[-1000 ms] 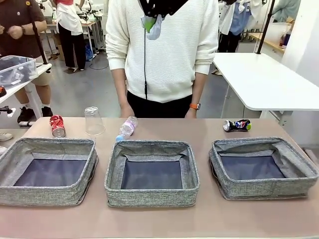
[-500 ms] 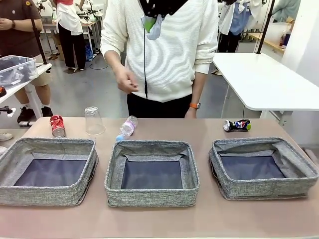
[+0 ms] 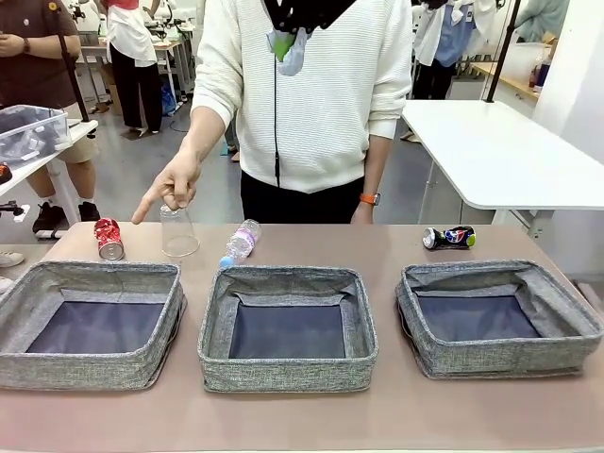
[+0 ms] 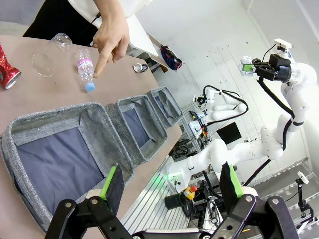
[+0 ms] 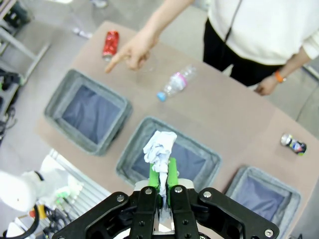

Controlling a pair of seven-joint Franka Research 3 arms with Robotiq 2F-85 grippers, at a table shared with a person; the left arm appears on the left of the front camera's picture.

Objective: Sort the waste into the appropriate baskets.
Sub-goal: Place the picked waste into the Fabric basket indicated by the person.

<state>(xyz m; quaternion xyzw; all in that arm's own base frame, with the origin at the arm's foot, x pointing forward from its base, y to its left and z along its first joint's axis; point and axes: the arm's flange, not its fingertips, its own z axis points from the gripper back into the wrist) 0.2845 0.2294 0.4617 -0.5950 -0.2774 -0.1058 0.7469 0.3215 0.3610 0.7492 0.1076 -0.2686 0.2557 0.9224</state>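
Note:
Three grey baskets stand in a row: left [image 3: 85, 370], middle [image 3: 288, 373] and right [image 3: 500, 357]. Behind them lie a crushed red can [image 3: 109, 239], an upturned clear cup [image 3: 177, 229], a blue-capped bottle [image 3: 241, 242] and a dark-blue can [image 3: 449, 237]. My right gripper [image 5: 162, 179] is shut on a crumpled white paper ball [image 5: 159, 147], high above the middle basket [image 5: 130, 154]. My left gripper [image 4: 170, 184] is open and holds nothing, off to the left of the left basket [image 4: 107, 129]. The person's hand [image 3: 170, 193] points down between the red can and the cup.
The person stands at the far edge of the table, the other hand [image 3: 363, 213] hanging down behind it. A white table [image 3: 500, 151] stands at the back right. Bare tabletop runs in front of the baskets.
The person's hand has risen from the table edge and swung left, and now points down near the cup and red can. Baskets and litter have not moved.

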